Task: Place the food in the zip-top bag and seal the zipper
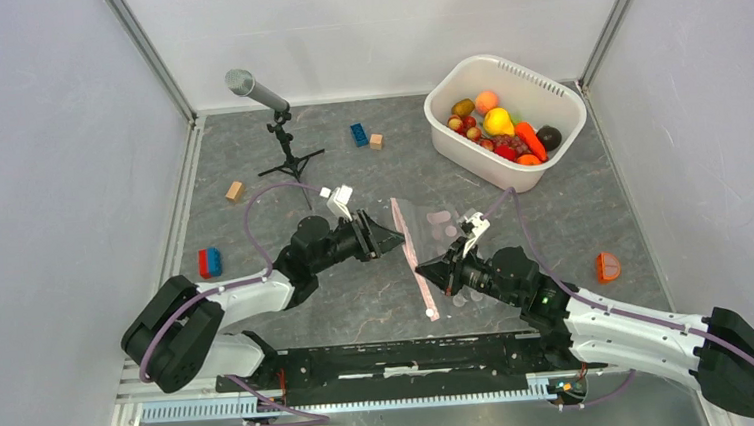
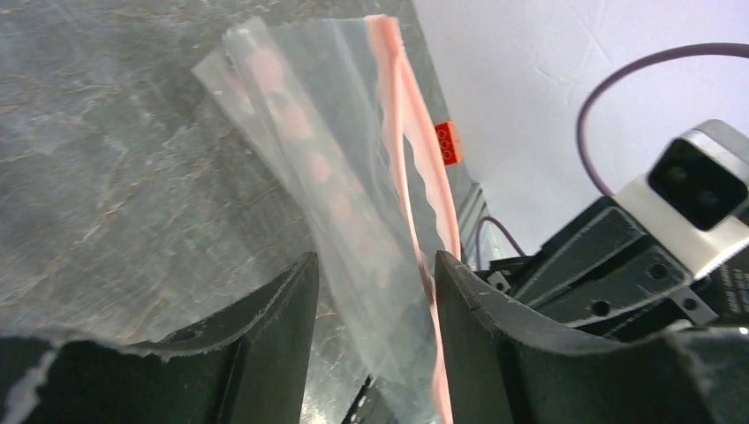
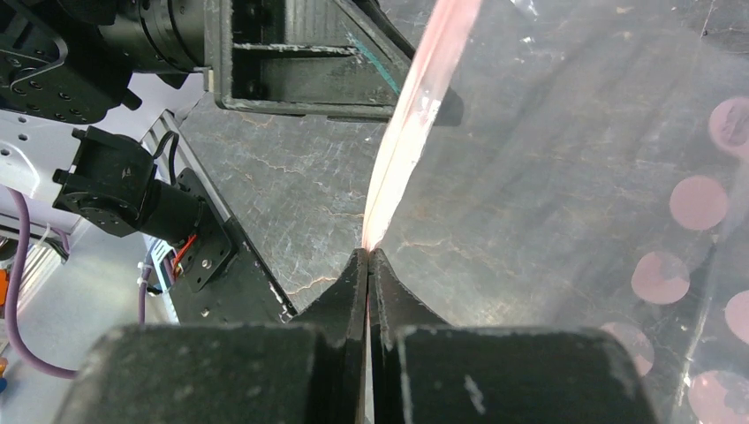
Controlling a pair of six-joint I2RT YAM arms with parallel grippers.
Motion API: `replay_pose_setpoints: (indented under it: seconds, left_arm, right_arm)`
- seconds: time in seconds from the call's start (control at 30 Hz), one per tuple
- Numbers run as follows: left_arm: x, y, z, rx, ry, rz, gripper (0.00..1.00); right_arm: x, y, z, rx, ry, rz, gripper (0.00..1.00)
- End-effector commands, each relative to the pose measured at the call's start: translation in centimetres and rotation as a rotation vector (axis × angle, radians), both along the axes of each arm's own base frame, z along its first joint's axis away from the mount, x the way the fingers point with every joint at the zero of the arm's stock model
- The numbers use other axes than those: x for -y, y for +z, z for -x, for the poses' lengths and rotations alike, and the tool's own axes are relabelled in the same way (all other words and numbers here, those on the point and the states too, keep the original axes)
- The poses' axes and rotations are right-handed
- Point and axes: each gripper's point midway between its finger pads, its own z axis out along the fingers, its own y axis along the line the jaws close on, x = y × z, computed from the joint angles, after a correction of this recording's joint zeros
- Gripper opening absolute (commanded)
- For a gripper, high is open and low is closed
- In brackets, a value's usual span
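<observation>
The clear zip-top bag (image 1: 440, 239) with pale dots is held up over the table's middle. Its pink zipper (image 1: 414, 260) runs along the left edge, with the white slider (image 1: 430, 313) at the near end. My right gripper (image 1: 425, 267) is shut on the zipper (image 3: 402, 150), pinching the strip at its fingertips (image 3: 369, 258). My left gripper (image 1: 396, 240) is open, and its jaws straddle the lifted bag (image 2: 327, 168) and zipper (image 2: 415, 168) without closing on them. The food (image 1: 502, 129) sits in the white basin (image 1: 470, 164) at the back right.
A microphone on a tripod (image 1: 278, 115) stands at the back left. A blue block (image 1: 358, 134) and wooden blocks (image 1: 376, 141) (image 1: 234, 190) lie behind the arms. Red and blue blocks (image 1: 209, 262) lie at the left. A small orange piece (image 1: 607, 267) lies at the right.
</observation>
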Motion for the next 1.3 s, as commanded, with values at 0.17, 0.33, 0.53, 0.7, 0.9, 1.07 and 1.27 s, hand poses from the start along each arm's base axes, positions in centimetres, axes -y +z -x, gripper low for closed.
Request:
replay_pose_setpoints:
  seconds: [0.17,0.33,0.53,0.7,0.9,1.07,1.27]
  left_arm:
    - [2.1,2.5,2.3,0.021,-0.127,0.127,0.54]
    - [2.0,1.6,2.5,0.008,-0.120,0.114,0.40]
    - [2.1,2.1,2.8,0.042,-0.139,0.088,0.16]
    - [1.6,1.8,2.7,0.039,-0.116,0.019,0.02]
    - [0.7,2.4,2.0,0.014,-0.031,-0.099,0.02]
    - [0.5,2.9,1.8,-0.014,0.046,-0.255,0.02]
    - [-0.6,2.4,1.7,-0.059,0.148,-0.384,0.02]
  right_arm:
    - [-0.2,0.7,-0.2,0.043,-0.003,-0.038,0.00]
    - [-0.1,0.6,-0.2,0.038,-0.003,-0.040,0.00]
    - [-0.1,-0.1,-0.2,0.021,-0.009,-0.013,0.00]
    - [0.3,-0.2,-0.8,0.009,-0.041,0.045,0.23]
    - [0.5,1.7,-2.0,0.035,-0.079,0.149,0.56]
    - [-0.2,3.0,-2.5,0.066,-0.120,0.256,0.58]
    - [0.6,2.9,-2.8,0.103,-0.266,0.415,0.56]
